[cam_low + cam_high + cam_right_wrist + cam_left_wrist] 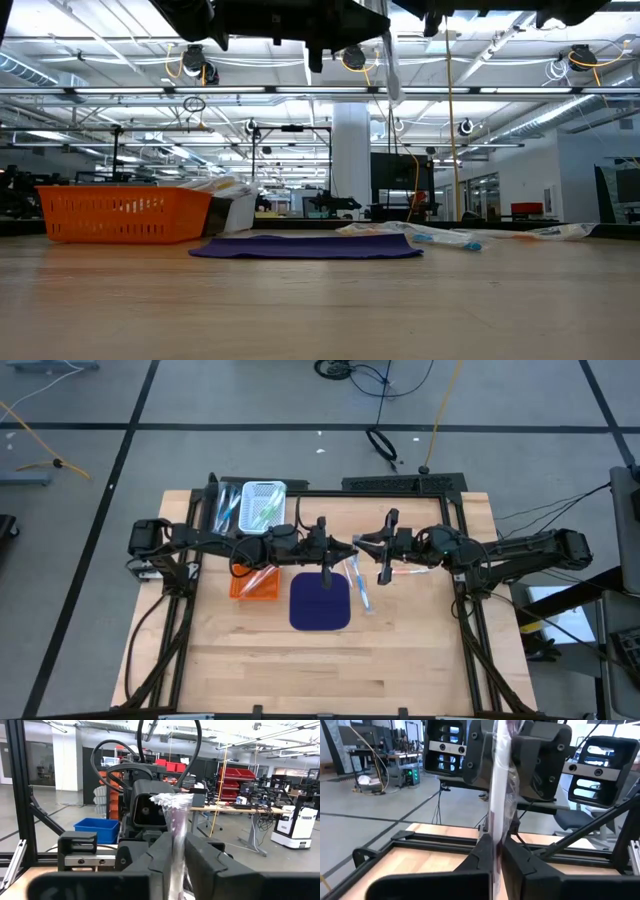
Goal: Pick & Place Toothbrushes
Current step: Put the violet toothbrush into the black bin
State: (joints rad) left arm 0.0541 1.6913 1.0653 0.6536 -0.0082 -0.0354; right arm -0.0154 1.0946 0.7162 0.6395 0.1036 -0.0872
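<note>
Both arms meet above the middle of the tabletop (420, 660), and one wrapped toothbrush (499, 795) hangs between them, its long axis running upright (its wrapper end shows crumpled at the top in the right wrist view). The left gripper (345, 546) is clenched on its lower part, the fingers (480, 852) pressed to either side of the wrapper. The right gripper (372, 546) faces it from the other side with the same toothbrush between its fingers (200, 855); whether it is gripping or letting go I cannot tell. The left arm is nearer the orange basket (254, 584), which lies behind and to the side of its gripper. More toothbrushes (360, 582) lie below the grippers, beside the dark blue mat (320, 603).
</note>
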